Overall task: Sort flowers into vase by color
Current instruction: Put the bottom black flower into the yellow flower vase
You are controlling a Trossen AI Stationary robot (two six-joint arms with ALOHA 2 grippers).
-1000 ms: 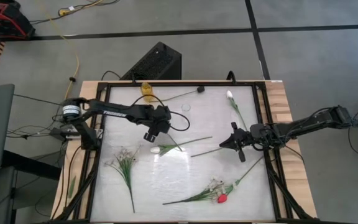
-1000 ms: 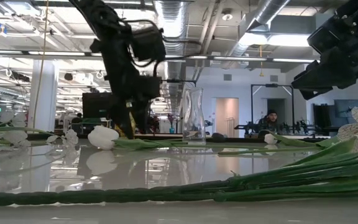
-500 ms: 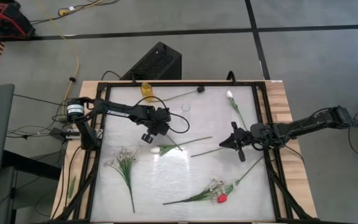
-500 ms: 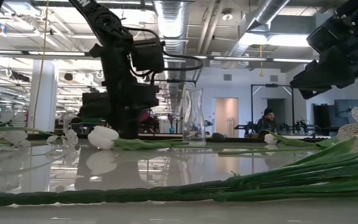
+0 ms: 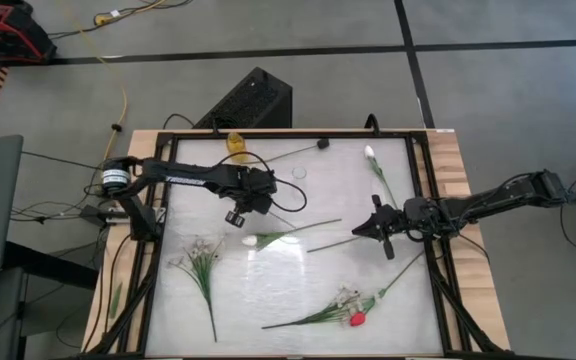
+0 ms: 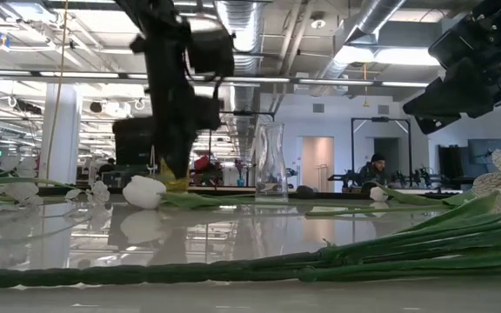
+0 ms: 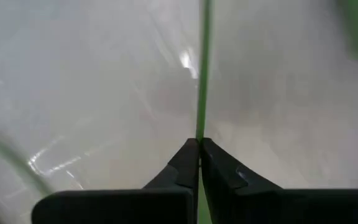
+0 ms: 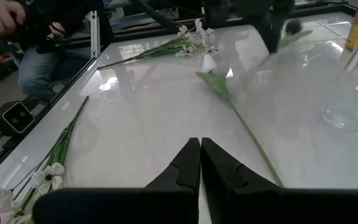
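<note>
My left gripper (image 5: 240, 212) stands over the table's middle left, pointing down, shut on a thin green stem (image 7: 202, 74). Which flower the stem belongs to I cannot tell. Close by, a white tulip (image 5: 250, 240) lies on its side, its stem running right toward my right gripper (image 5: 373, 232). That gripper hovers shut, with nothing between its fingers (image 8: 199, 142). The clear glass vase (image 6: 270, 163) stands upright behind the flowers (image 5: 299, 172). My left gripper pinches the thin green stem (image 7: 199, 132) between its two fingertips. The fingers come from above, pointing down at the table (image 6: 170, 178). The stem runs straight on past the fingertips. Whether it is clear of the table I cannot tell.
A white tulip (image 5: 369, 153) lies at the far right and a dark-headed flower (image 5: 320, 143) at the far edge. A leafy sprig (image 5: 200, 258) lies near left; a red flower with a sprig (image 5: 356, 318) lies near right. A yellow object (image 5: 236, 143) stands at the back.
My left gripper has dipped toward the table beside the white tulip, shut on the thin stem, and come up a little. The white tulip's head has stayed where it lay.
</note>
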